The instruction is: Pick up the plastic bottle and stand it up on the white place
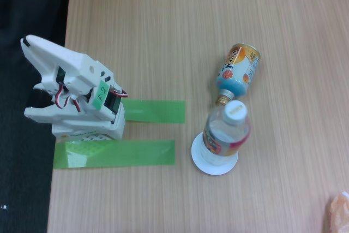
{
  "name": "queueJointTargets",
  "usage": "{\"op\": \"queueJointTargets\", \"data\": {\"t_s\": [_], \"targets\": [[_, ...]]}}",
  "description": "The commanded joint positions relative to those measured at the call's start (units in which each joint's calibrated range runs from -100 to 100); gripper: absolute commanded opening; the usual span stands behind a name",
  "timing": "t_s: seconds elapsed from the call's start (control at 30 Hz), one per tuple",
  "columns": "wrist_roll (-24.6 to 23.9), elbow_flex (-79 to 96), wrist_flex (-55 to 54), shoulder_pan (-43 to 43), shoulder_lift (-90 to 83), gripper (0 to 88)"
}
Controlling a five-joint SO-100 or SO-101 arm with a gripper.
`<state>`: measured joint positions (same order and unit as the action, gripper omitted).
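Note:
The clear plastic bottle (226,132) with a white cap and a red and yellow label stands upright on the white place (214,165), a small round plate right of the table's middle. My gripper (30,64) is far away at the left table edge on the folded white arm, pointing left over the dark floor. Its fingers are spread and hold nothing.
An orange-and-blue can (238,70) lies on its side just behind the bottle, its neck almost touching the cap. Two green tape strips (114,153) lie beside the arm's base (87,129). Something orange (339,211) shows at the bottom right corner.

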<state>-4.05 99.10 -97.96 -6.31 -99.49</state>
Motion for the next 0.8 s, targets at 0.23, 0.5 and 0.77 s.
{"op": "queueJointTargets", "data": {"t_s": [0.23,0.5,0.77], "targets": [[-0.2,0.3,-1.4,-0.1,0.3,2.0],[-0.2,0.3,-1.4,-0.1,0.3,2.0],[-0.2,0.3,-1.4,-0.1,0.3,2.0]]}}
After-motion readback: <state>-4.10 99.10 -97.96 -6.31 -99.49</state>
